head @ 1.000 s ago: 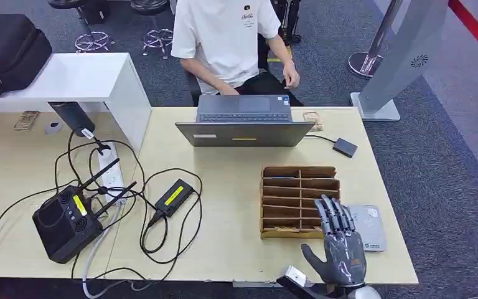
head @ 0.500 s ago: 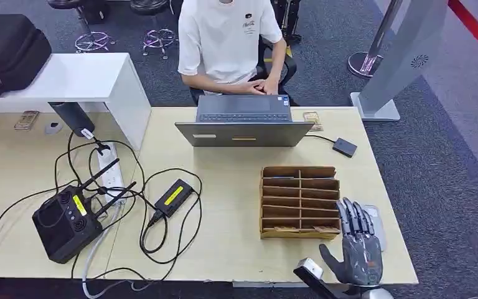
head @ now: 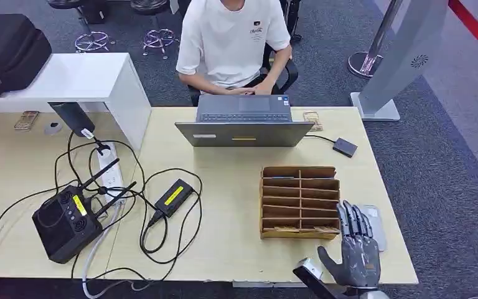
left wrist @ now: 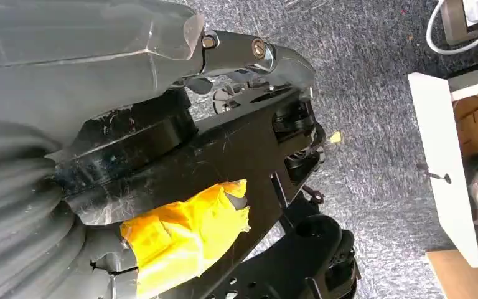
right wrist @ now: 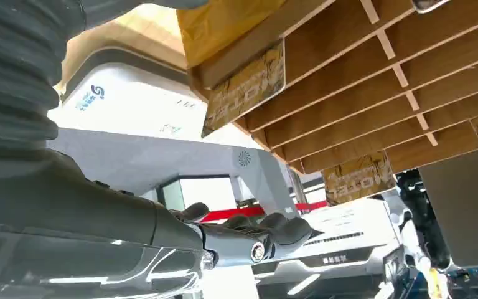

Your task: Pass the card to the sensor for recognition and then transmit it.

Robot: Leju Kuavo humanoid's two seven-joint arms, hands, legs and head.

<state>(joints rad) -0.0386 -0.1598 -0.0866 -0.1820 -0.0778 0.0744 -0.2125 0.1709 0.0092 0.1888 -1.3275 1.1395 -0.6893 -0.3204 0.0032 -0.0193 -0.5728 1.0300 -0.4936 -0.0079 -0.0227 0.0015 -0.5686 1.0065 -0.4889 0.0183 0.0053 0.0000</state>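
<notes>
Hovering upright with fingers spread and nothing in its grasp, the robot's grey right hand [head: 358, 249] sits over the near right corner of the pale wooden table [head: 224, 243], partly covering the flat grey-and-white card sensor [head: 376, 221] that lies there. Just beside the sensor, on its left, stands the brown wooden slotted card rack [head: 300, 200], its dividers forming rows of shallow compartments. In the right wrist view, gold-brown printed cards [right wrist: 244, 87] rest in the rack's slots, one at the front row nearest the sensor and others [right wrist: 356, 176] further along.

The left hand [left wrist: 180, 162] appears in its wrist view as dark links and a grey cover wrapped with yellow tape above grey carpet; whether its fingers are spread or curled cannot be told.

Across the table, a person in a white T-shirt [head: 233, 40] sits at a grey laptop [head: 244, 121]. A black radio unit with antennas [head: 68, 221] and tangled black cables [head: 155, 230] occupy the table's left side, well apart from the rack.
</notes>
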